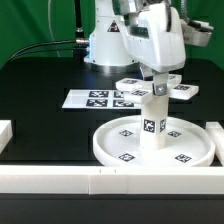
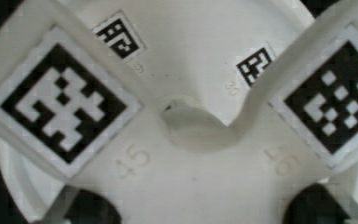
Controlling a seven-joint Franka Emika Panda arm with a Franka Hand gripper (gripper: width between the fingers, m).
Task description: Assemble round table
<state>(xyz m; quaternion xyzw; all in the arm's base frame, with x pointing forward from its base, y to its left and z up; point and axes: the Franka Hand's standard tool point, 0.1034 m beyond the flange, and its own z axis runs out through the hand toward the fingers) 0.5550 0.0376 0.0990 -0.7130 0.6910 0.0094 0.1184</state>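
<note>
A black table (image 1: 40,110) is carrying the parts. The rimmed round disc (image 1: 105,148) is lying on it near the front and the marker board (image 1: 88,99) farther back; the gripper is holding the cross-shaped piece (image 1: 183,91) toward the exterior view's right. White border blocks (image 1: 60,182) are lining the front edge.

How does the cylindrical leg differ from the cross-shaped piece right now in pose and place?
The leg stands upright at the middle of the round disc; the cross-shaped piece is held flat in the gripper, just above the leg's top. The leg is a tall cylinder; the cross-shaped piece is low with flat arms. Both are white plastic with black-and-white square tags.
</note>
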